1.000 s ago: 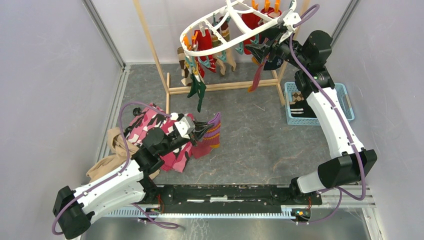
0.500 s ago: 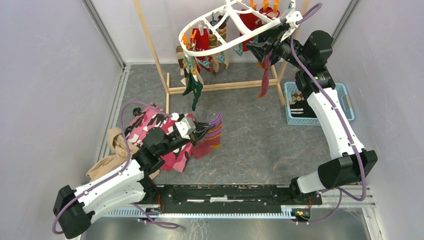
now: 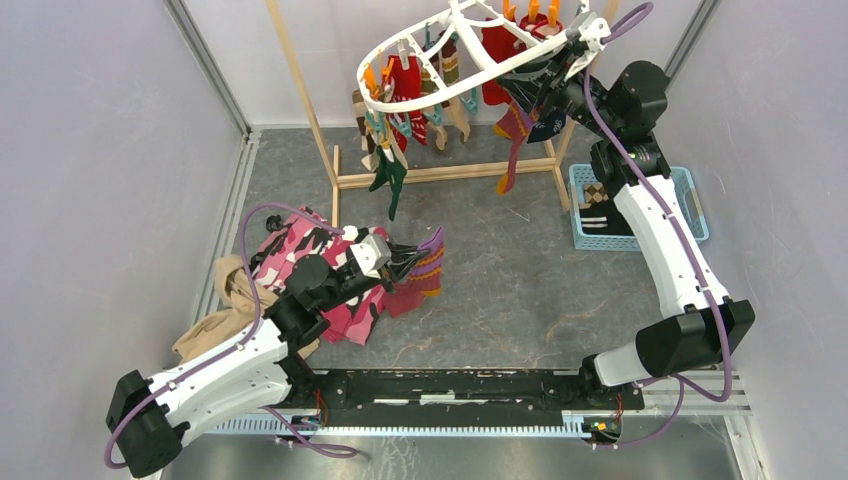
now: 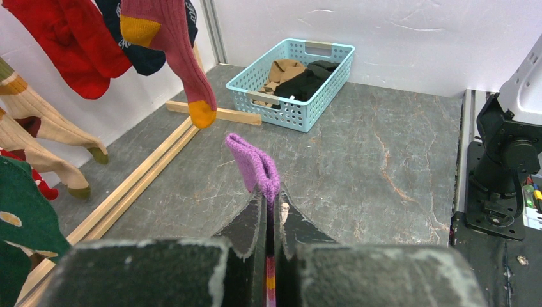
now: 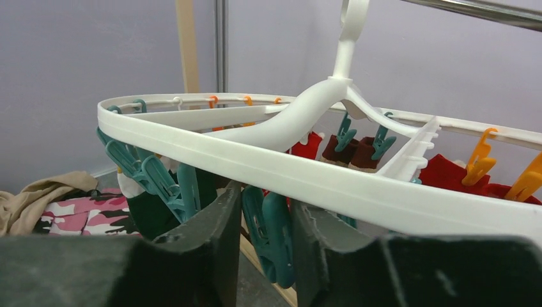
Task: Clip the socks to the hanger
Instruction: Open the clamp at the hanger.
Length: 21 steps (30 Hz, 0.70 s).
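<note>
Pinches purple-maroon yellow-striped fabric sock (image 4: 255,167) in tight-pressed left jaws, well above bench's middle by pink camouflage cloth (image 3: 290,245). Brackets teal plastic clip (image 5: 271,233) under far-edge white oval plastic hanger (image 5: 255,161) with right jaws; cannot tell if squeezing.

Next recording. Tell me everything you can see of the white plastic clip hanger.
The white plastic oval ring hanger hangs in the air at the back, beside a light wooden pole rack. Its crossbars join at a central hub under a top hook. Small orange and teal clips dangle from the rim, and several hold socks: red, dark green, tan-striped, maroon. The right gripper sits just under the rim, its jaws either side of one teal clip. Whether they squeeze it is unclear.
</note>
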Each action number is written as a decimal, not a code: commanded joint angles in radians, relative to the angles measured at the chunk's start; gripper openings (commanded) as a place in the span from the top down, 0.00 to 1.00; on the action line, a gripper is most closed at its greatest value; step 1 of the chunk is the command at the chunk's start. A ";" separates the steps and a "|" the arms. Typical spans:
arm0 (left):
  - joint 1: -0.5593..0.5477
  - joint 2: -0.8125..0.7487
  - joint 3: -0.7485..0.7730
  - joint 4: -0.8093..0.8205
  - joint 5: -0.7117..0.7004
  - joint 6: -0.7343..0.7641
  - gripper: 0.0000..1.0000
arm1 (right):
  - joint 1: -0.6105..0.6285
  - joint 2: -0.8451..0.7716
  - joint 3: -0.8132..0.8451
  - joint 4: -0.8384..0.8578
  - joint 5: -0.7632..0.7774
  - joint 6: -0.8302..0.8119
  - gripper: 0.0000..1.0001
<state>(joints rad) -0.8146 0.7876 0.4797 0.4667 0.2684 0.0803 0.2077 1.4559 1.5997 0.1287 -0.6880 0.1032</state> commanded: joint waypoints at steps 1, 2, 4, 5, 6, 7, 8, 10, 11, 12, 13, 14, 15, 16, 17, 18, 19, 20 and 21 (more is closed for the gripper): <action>0.001 -0.001 0.041 0.052 0.013 -0.033 0.98 | 0.002 0.003 0.032 0.056 -0.024 0.019 0.69; 0.002 -0.001 0.043 0.052 0.015 -0.032 0.98 | 0.002 0.002 0.030 0.056 -0.025 0.017 0.71; 0.001 0.005 0.052 0.051 0.018 -0.031 0.98 | 0.001 -0.001 0.026 0.056 -0.027 0.017 0.75; 0.001 0.011 0.059 0.052 0.021 -0.030 0.98 | 0.002 -0.002 0.024 0.056 -0.029 0.017 0.76; 0.000 0.020 0.069 0.053 0.025 -0.029 0.98 | 0.003 -0.004 0.022 0.056 -0.032 0.018 0.78; 0.000 0.031 0.081 0.054 0.029 -0.029 0.98 | 0.002 -0.006 0.019 0.057 -0.034 0.020 0.80; 0.000 0.047 0.098 0.055 0.033 -0.030 0.98 | 0.002 -0.006 0.016 0.058 -0.035 0.024 0.81; 0.000 0.085 0.137 0.060 0.039 -0.031 0.98 | 0.002 -0.008 0.011 0.060 -0.036 0.030 0.82; 0.000 0.110 0.158 0.064 0.040 -0.032 0.98 | 0.002 -0.009 0.010 0.061 -0.036 0.033 0.82; -0.001 0.134 0.183 0.069 0.038 -0.035 0.98 | 0.001 -0.010 0.008 0.061 -0.036 0.036 0.82; -0.002 0.161 0.209 0.076 0.033 -0.039 0.98 | 0.002 -0.011 0.005 0.061 -0.036 0.037 0.83; -0.005 0.188 0.235 0.085 0.025 -0.042 0.98 | 0.001 -0.011 0.004 0.061 -0.036 0.038 0.83; -0.011 0.216 0.264 0.088 0.014 -0.042 0.98 | 0.002 -0.010 0.002 0.062 -0.036 0.041 0.83; -0.019 0.244 0.292 0.092 0.000 -0.040 0.98 | 0.002 -0.010 0.000 0.063 -0.034 0.045 0.83; -0.034 0.272 0.324 0.095 -0.018 -0.029 0.98 | 0.002 -0.010 -0.002 0.063 -0.034 0.048 0.83; -0.043 0.302 0.353 0.096 -0.042 -0.018 0.98 | 0.002 -0.009 -0.004 0.066 -0.032 0.050 0.83; -0.061 0.333 0.381 0.097 -0.068 -0.002 0.98 | 0.002 -0.008 -0.004 0.066 -0.031 0.054 0.83; -0.070 0.362 0.409 0.102 -0.094 0.012 0.98 | 0.002 -0.008 -0.007 0.066 -0.031 0.057 0.83; -0.085 0.392 0.434 0.109 -0.127 0.022 0.98 | 0.002 -0.006 -0.007 0.067 -0.029 0.058 0.83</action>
<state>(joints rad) -0.8539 1.0973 0.7963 0.4999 0.2493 0.0807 0.2077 1.4559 1.5963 0.1562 -0.7101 0.1360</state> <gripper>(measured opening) 0.047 0.297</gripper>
